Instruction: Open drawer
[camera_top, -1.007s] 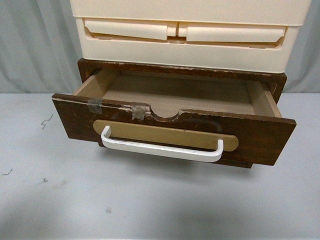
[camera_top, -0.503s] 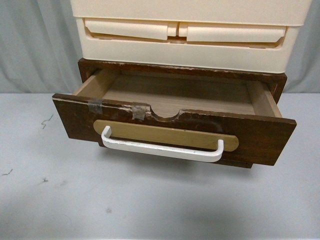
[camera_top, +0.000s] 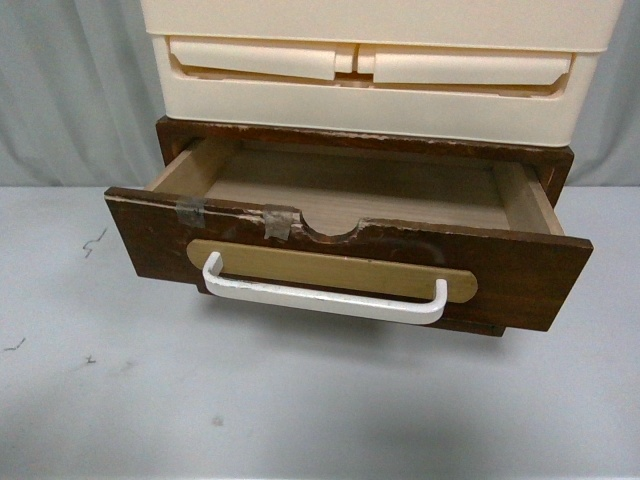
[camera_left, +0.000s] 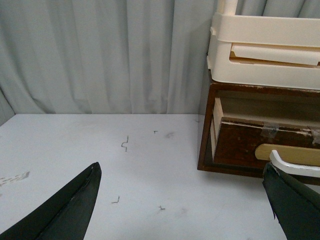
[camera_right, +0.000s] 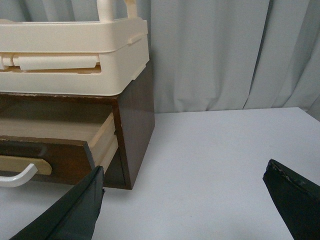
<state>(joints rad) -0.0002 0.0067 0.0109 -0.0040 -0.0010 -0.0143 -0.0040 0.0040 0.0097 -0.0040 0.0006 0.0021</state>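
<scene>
Drawer (camera_top: 350, 265) sits pulled well out of the brown cabinet (camera_top: 365, 140) near the table's back edge, inside empty. Left gripper (camera_left: 182, 200) and right gripper (camera_right: 182, 200) both spread wide, holding nothing, off to either side. Risk: front-heavy drawer sagging or sliding out if bumped. No change from earlier frames.

Almost nothing changed over the last second. The drawer (camera_top: 345, 262) sat pulled out to the same extent throughout, with no visible slide in or out, and its white handle (camera_top: 322, 297) kept the same place against the tan plate. No arm or hand came into the front view in any of the three pictures.
</scene>
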